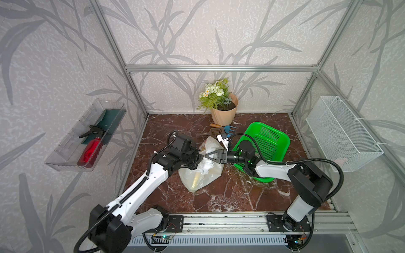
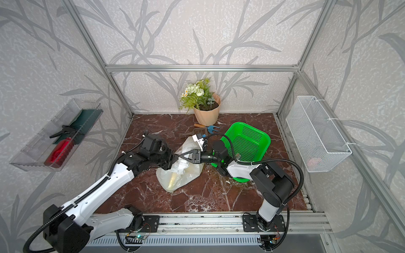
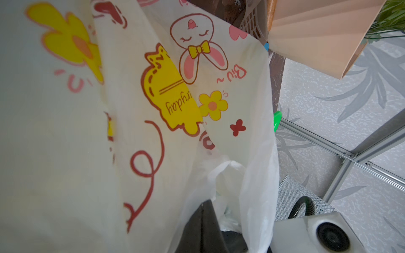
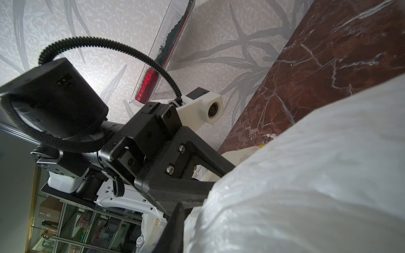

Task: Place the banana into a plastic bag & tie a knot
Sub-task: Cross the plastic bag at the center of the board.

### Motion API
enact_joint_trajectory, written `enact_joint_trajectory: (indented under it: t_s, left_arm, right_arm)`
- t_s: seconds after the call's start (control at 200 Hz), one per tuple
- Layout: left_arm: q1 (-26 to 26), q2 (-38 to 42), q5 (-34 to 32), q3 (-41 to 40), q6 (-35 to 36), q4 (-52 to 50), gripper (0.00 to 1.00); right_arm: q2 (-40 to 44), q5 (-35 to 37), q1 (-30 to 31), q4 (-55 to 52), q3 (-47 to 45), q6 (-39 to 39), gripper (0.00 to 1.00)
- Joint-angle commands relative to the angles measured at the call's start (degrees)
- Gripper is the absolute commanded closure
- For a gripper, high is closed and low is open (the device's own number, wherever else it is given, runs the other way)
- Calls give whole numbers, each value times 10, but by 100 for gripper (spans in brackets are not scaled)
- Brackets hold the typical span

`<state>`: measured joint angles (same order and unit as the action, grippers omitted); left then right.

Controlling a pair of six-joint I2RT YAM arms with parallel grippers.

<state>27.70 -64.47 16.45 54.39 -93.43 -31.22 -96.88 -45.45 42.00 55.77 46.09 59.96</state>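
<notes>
The plastic bag (image 1: pixel 210 175) (image 2: pixel 186 175) lies mid-table, white with cartoon prints (image 3: pixel 153 98), its top pulled up between both grippers. The banana (image 1: pixel 194 182) (image 2: pixel 172 180) shows yellow through the film in the bag's near end. My left gripper (image 1: pixel 199 158) (image 3: pixel 207 202) comes from the left, its fingers pressed together with bag film draped around them. My right gripper (image 1: pixel 207 156) faces it tip to tip. In its wrist view one dark finger (image 4: pixel 175 223) shows beside the bag (image 4: pixel 306 175), which covers the other. The knot is hidden, because the grippers cover the bunched top (image 1: pixel 206 167).
A green perforated basket (image 1: pixel 269 140) leans tilted under my right arm. A beige flowerpot (image 1: pixel 223 114) stands at the back wall with small garden tools (image 1: pixel 223 130) in front. A clear tray with a red bottle (image 1: pixel 92 149) hangs left, and a white wire basket (image 1: pixel 341 131) hangs right.
</notes>
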Motion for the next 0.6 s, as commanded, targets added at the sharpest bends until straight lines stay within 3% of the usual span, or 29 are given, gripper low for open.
enact_joint_trajectory:
  t_s: [0.0,0.42,0.6]
  left_arm:
    - [2,19,-28,11,-2,-13,100]
    - [2,15,-54,22,25,25,100]
    - [2,22,-65,22,39,39,100]
  right_arm:
    - [19,1,-1,20,-2,4,74]
    - [69,20,-1,-46,-14,-10,65]
    - [123,42,-1,-126,-19,-50,62]
